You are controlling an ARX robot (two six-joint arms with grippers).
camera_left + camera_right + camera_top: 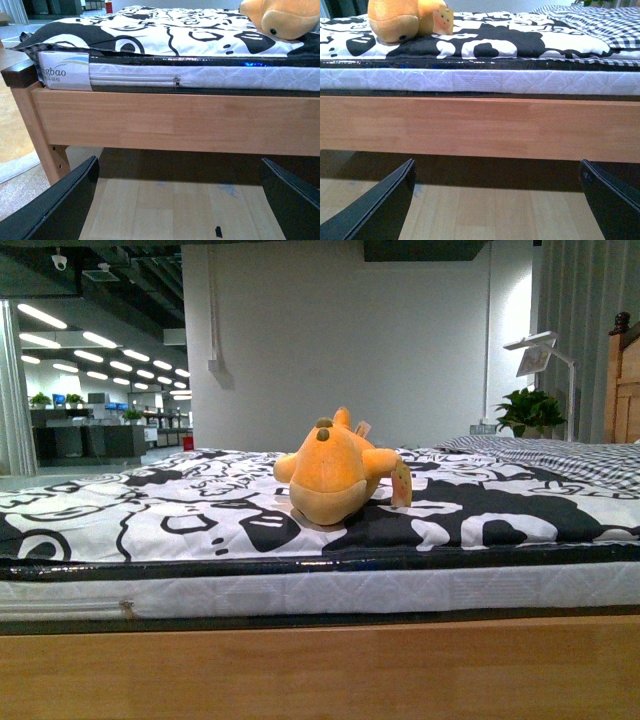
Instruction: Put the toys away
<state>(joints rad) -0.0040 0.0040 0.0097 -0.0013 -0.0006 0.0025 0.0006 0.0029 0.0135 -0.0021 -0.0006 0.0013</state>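
An orange-yellow plush animal (pixel 335 471) with paler tan belly and a tag lies on the black-and-white patterned bedcover near the middle of the bed. It also shows in the left wrist view (pixel 280 19) and in the right wrist view (pixel 402 19). My left gripper (pixel 177 207) is open and empty, low in front of the wooden bed rail, above the floor. My right gripper (pixel 497 205) is open and empty, also low before the rail. Neither arm shows in the front view.
The bed has a white mattress (pixel 320 590) on a wooden frame (pixel 320 670), with a wooden leg (pixel 42 135) at its corner. A checked pillow area (pixel 560 455), a headboard (pixel 625 390), a lamp (pixel 540 350) and a plant (pixel 530 410) stand at the far right.
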